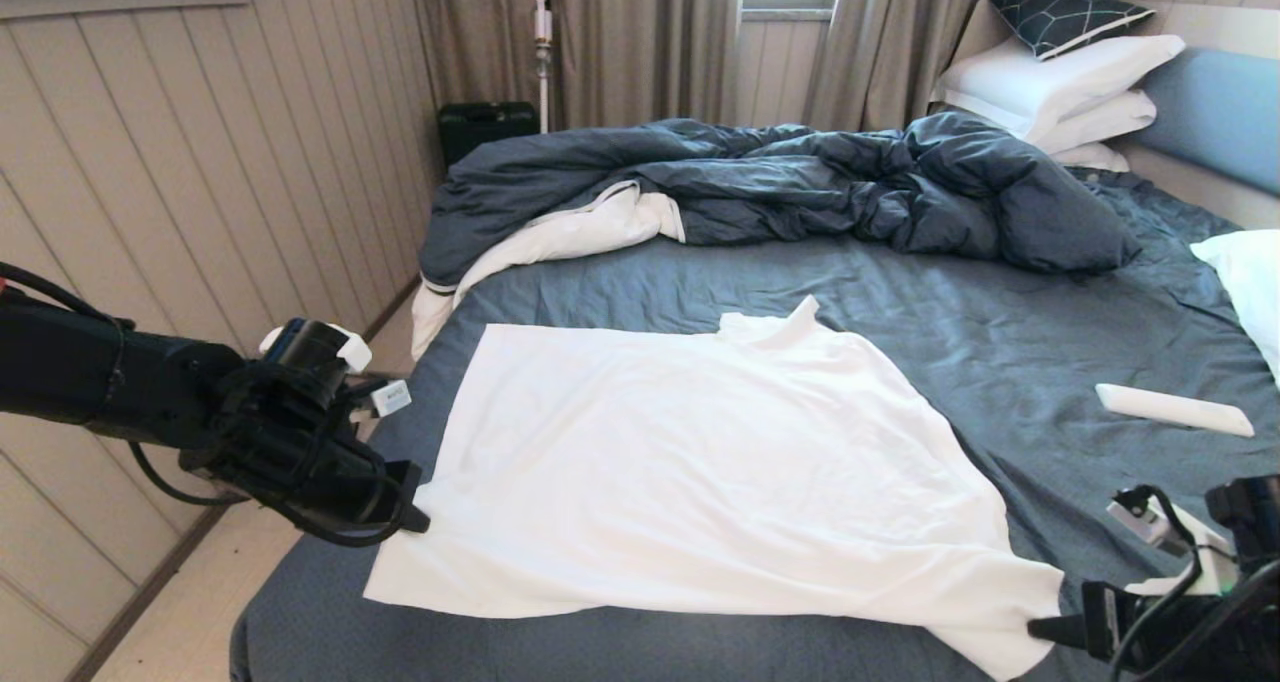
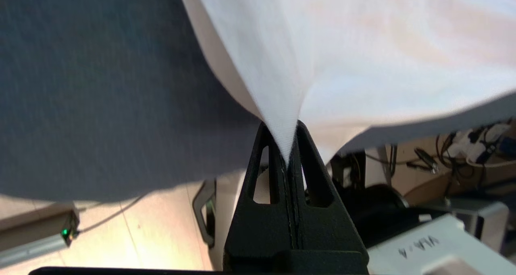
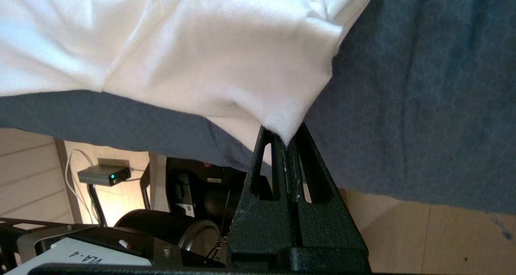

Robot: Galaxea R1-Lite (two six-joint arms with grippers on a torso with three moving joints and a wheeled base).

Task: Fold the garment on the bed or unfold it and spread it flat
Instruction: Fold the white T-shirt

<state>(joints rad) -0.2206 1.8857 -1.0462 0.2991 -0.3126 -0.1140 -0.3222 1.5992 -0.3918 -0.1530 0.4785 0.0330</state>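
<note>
**entry: shirt held by both near corners, spread on bed**

item. the shirt (image 1: 700,462), white, thin, lies mostly flat on the bed (image 1: 900,292), over the near half of the blue sheet. one sleeve points to 12 o'clock, toward the duvet (image 1: 800,177); its hem runs along the left edge at 9 o'clock. we read the long axis as running 9 to 3, across the bed.

left gripper (image 1: 418,520). at 8 o'clock of the shirt, fingers pressed together on the near-left corner. in the left wrist view the cloth (image 2: 322,65) tapers into a point between the fingers (image 2: 278,174) and lifts clear of the sheet there.

right gripper (image 1: 1040,630). at 4 o'clock of the shirt, likewise clamped, on the near-right corner. in the right wrist view a hemmed corner (image 3: 282,121) is pinched at the tips.

relation that counts. the shirt lies away from both grippers, toward 12 o'clock, and each arm holds the corner on its own side. we judge that any spread or fold now turns on the two moving together along the 6 to 12 line. the right corner sits lower and farther out than the left, so the near edge slants and the right side bunches; we would expect to even that out.

containers. none in view with contents.

other. a white bar (image 1: 1172,409) lies on the sheet at 3 o'clock, well apart from the shirt; pillows (image 1: 1060,82) stacked at 1 o'clock.
</note>
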